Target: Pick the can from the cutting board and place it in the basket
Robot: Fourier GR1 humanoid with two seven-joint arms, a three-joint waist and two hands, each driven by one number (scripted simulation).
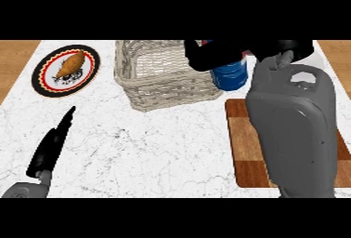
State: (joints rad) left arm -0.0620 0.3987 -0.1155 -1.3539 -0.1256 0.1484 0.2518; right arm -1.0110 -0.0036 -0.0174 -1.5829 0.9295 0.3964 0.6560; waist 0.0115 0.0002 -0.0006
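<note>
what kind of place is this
Most likely a kitchen counter: a white marble top holding a wooden cutting board, a wicker basket and a plate with food on it.

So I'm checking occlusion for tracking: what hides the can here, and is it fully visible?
Head view: only the blue can's lower part shows; the right hand curls over its top beside the basket, and the grey right forearm covers much of the cutting board.

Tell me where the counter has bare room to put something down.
Bare marble lies between the left hand and the cutting board, below the basket. It is crowded at the basket's right rim, where the right hand holds the can.
</note>
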